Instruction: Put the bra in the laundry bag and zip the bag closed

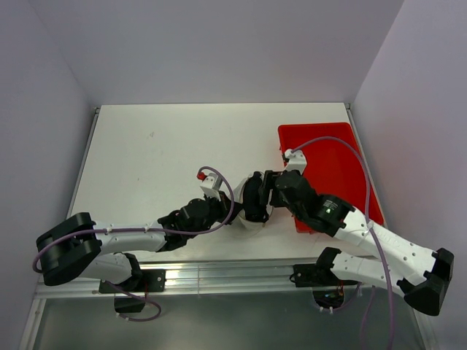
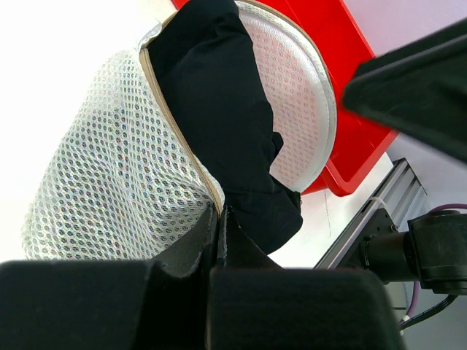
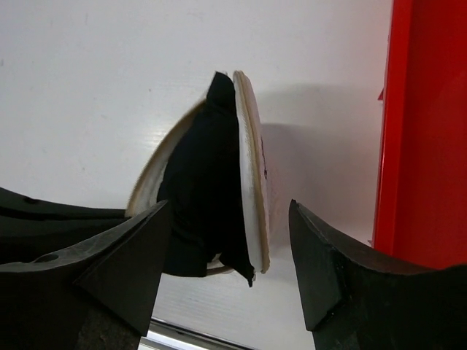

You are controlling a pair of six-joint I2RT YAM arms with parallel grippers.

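The laundry bag, a white mesh pouch, stands on edge on the table with its two halves parted. The black bra sits between the halves and bulges out of the opening. My left gripper is shut on the bag's beige zipper edge at the near end. In the right wrist view the bag's rim and the bra stand between the fingers of my right gripper, which is open and touches neither side. From above, the bra and bag lie between my left gripper and right gripper.
A red tray lies at the right of the table, close behind the right gripper, with its wall just beside the right finger. The table's near edge and metal rail run just below the bag.
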